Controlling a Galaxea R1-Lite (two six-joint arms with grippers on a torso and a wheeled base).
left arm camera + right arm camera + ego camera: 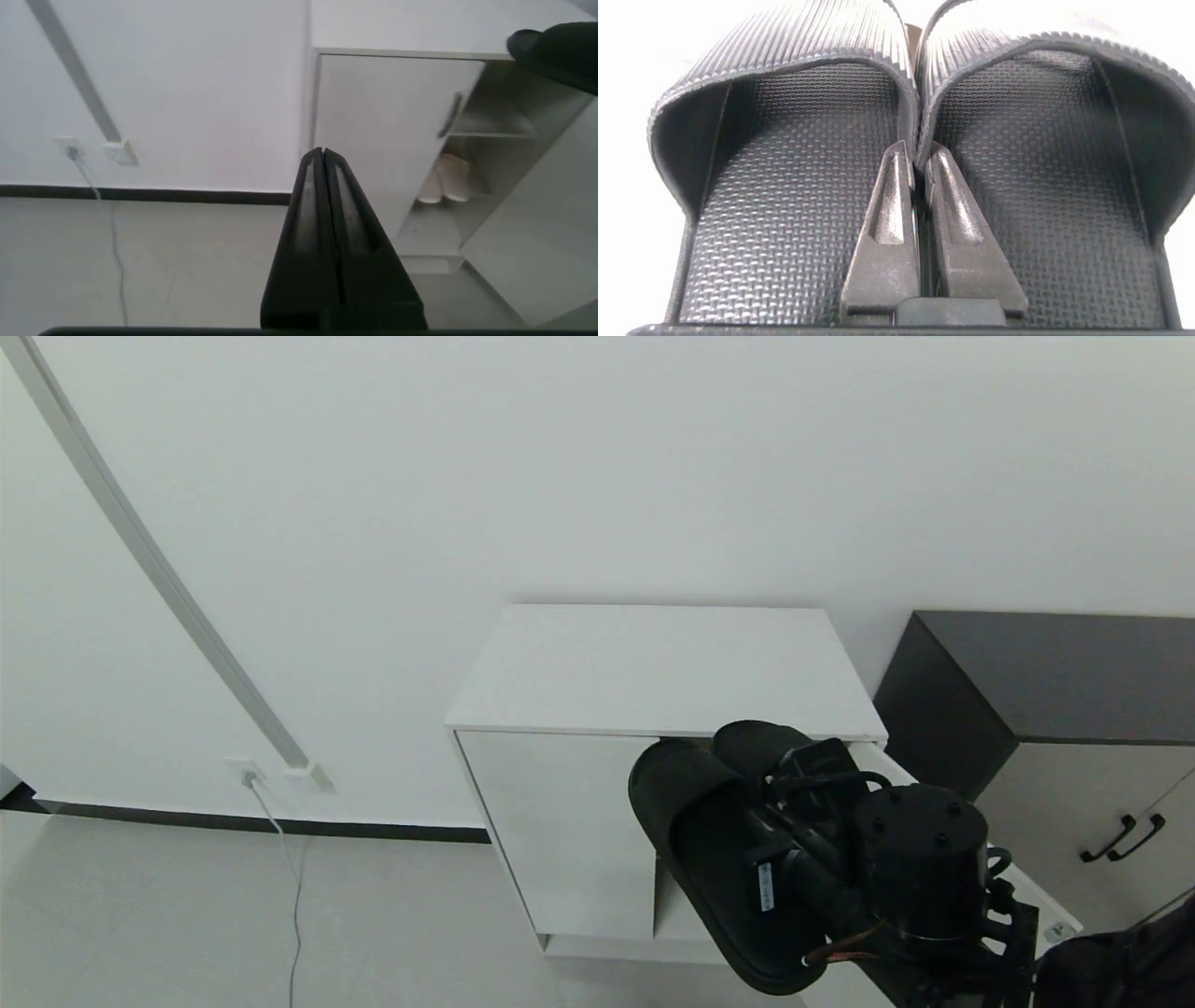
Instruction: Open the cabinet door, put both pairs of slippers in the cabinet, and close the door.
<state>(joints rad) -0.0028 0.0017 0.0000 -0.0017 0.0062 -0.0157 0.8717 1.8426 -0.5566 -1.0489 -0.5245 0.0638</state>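
A white cabinet (653, 663) stands against a plain wall with its right-hand door (551, 243) swung open and its left-hand door (560, 831) shut. The right gripper (918, 154) hangs in front of the opening, near the cabinet's top edge, carrying a pair of black slippers (719, 840). Its fingers (887, 233) are closed almost fully, pinching the two touching inner side walls of the slippers together. This lets one grasp carry both slippers side by side, toes pointing away from the wrist and toward the cabinet. A pair of pale slippers (445, 179) sits on the cabinet's middle level, so half of the putting-away looks done. A shelf (495, 126) above that pair is probably where the black pair is meant to go, given the height at which it is held. The left gripper (323, 163) is held low and off to the cabinet's left, well apart from it. Its fingers (308, 243) are pressed flat together with nothing between them, probably kept back to leave the opening free. A dark cabinet (1055, 681) stands to the right.
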